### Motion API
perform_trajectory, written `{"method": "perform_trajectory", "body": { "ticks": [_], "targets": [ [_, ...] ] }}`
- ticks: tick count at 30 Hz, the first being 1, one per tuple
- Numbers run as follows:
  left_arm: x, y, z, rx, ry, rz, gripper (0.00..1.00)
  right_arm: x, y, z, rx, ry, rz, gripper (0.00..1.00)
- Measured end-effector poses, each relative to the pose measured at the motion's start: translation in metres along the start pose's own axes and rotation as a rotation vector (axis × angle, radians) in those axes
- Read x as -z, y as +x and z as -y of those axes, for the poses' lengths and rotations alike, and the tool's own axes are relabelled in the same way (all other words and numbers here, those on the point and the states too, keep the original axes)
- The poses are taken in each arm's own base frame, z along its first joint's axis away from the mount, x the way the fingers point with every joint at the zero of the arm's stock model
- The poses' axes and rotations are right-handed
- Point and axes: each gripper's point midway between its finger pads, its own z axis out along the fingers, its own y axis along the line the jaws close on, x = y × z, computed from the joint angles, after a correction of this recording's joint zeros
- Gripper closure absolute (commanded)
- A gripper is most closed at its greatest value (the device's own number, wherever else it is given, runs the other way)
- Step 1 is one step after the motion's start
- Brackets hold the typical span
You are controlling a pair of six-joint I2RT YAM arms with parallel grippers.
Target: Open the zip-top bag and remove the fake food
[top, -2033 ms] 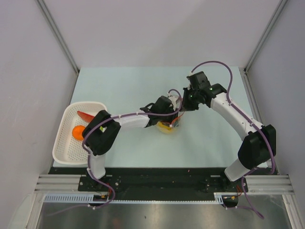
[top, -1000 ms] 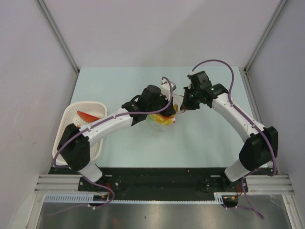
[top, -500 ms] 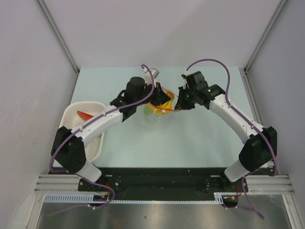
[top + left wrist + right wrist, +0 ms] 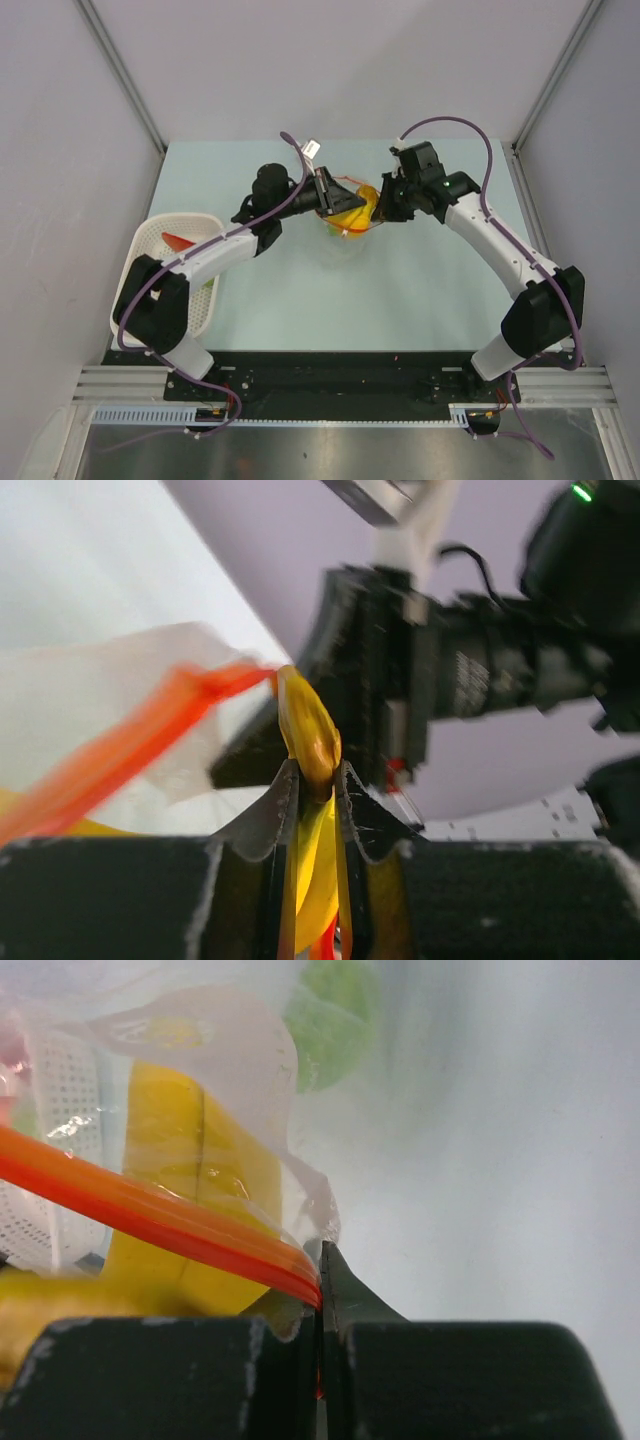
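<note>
L gripper (image 4: 336, 197) narrow, pinching banana (image 4: 306, 735) at mouth of bag (image 4: 352, 224), R gripper (image 4: 384, 206) clamped on its red zip (image 4: 150, 1215), bag between them mid-table (image 4: 430, 290), prob. lifted, green piece (image 4: 335, 1010) inside.

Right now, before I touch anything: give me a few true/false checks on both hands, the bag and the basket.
1. The right hand pinches the zip-top bag at its red zip strip. True.
2. The left hand is open and empty. False: it is closed on the yellow banana.
3. The white basket sits right of the bag. False: it is at the left edge of the table.
4. A red piece lies in the basket. True.
</note>
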Motion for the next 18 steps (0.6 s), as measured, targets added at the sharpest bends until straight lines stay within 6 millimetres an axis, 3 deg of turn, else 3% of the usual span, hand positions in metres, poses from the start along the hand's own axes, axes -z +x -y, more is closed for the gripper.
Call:
{"method": "perform_trajectory", "body": {
  "ticks": [5, 12, 18],
  "targets": [
    [0.003, 0.006, 0.024, -0.063, 0.129, -0.039, 1.0, 0.003, -0.002, 0.004, -0.028, -0.015, -0.018, 1.0],
    [0.005, 0.01, 0.024, -0.106, 0.134, -0.062, 1.0, 0.002, 0.004, 0.002, -0.028, -0.023, -0.046, 1.0],
    [-0.006, -0.022, 0.028, -0.021, 0.081, 0.012, 1.0, -0.001, 0.004, -0.001, 0.003, -0.002, -0.027, 1.0]
  ]
}}
